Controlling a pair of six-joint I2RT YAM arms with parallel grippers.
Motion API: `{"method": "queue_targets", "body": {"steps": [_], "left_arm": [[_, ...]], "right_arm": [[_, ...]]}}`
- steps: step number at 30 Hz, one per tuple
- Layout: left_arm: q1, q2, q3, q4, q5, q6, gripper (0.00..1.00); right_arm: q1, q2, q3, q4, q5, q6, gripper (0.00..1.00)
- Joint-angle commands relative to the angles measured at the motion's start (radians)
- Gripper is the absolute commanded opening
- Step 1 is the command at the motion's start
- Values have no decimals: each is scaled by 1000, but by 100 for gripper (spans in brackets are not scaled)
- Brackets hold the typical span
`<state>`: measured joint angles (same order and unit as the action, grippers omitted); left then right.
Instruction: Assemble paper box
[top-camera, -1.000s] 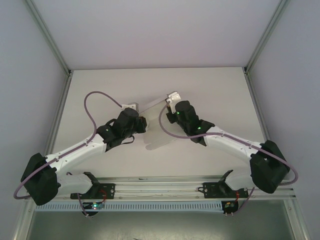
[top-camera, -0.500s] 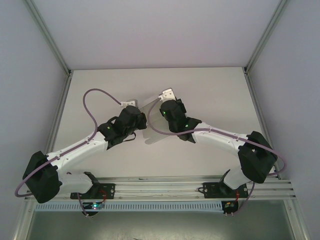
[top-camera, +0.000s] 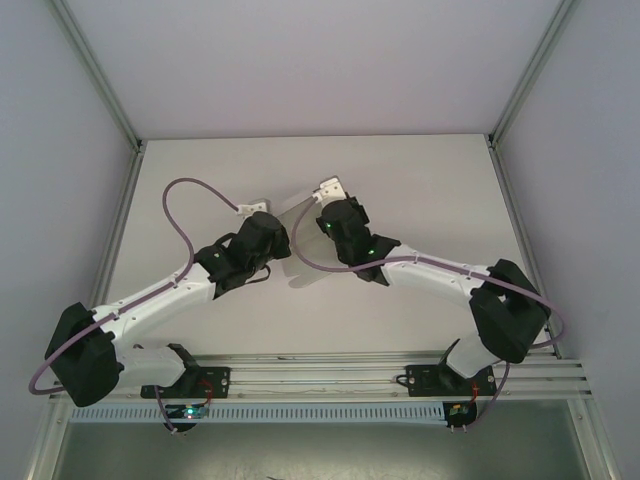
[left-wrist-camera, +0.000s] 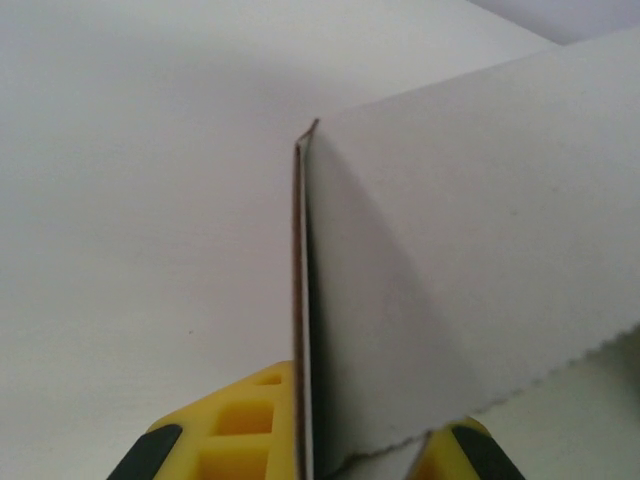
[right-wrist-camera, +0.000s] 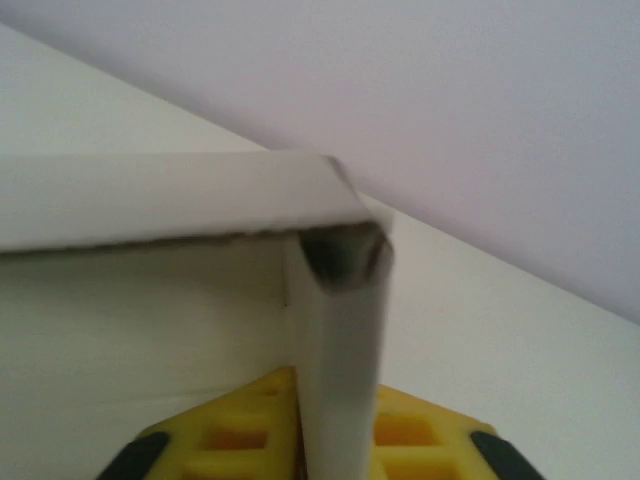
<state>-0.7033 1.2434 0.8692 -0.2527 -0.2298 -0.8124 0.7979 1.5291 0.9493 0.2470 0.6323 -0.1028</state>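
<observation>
White card paper box (left-wrist-camera: 450, 280) spans between both claws, over the desk (top-camera: 420, 200). One edge is pinched tight in left claw (left-wrist-camera: 340, 455). A folded panel stands between the pads of right claw (right-wrist-camera: 335, 445), gap narrow, can't tell if it's gripping.

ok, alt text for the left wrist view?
A thin white card paper box sheet stands edge-on, pinched between the left end effector's yellow fingers; one panel spreads right with a serrated lower edge, above a white table.

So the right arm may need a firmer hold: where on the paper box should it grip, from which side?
Probably the narrow side panel of the paper box, just below its folded corner, pinched across its faces from the right end: it stands edge-on to the right gripper, and the left gripper clamps the other end.
</observation>
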Motion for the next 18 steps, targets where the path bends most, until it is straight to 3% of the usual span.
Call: {"method": "queue_targets", "body": {"steps": [1, 4, 8, 10, 14, 16, 18], "left_arm": [[-3, -35, -2, -210, -75, 19, 0], [-4, -29, 0, -137, -19, 55, 0], [-4, -16, 22, -125, -27, 79, 0], [-3, -9, 32, -132, -27, 81, 0], [-4, -4, 36, -141, -19, 90, 0], [-3, -8, 33, -133, -24, 96, 0], [-4, -9, 37, -130, -19, 133, 0]], "right_arm": [[-141, -89, -82, -44, -100, 32, 23], [-144, -161, -135, 24, -519, 37, 42], [-149, -192, -142, 80, -815, 148, 59], [-149, -213, -131, 76, -882, 188, 65], [-149, -291, -149, 65, -893, 215, 90], [-149, -338, -164, 48, -900, 216, 98], [-149, -389, -182, 41, -904, 225, 98]]}}
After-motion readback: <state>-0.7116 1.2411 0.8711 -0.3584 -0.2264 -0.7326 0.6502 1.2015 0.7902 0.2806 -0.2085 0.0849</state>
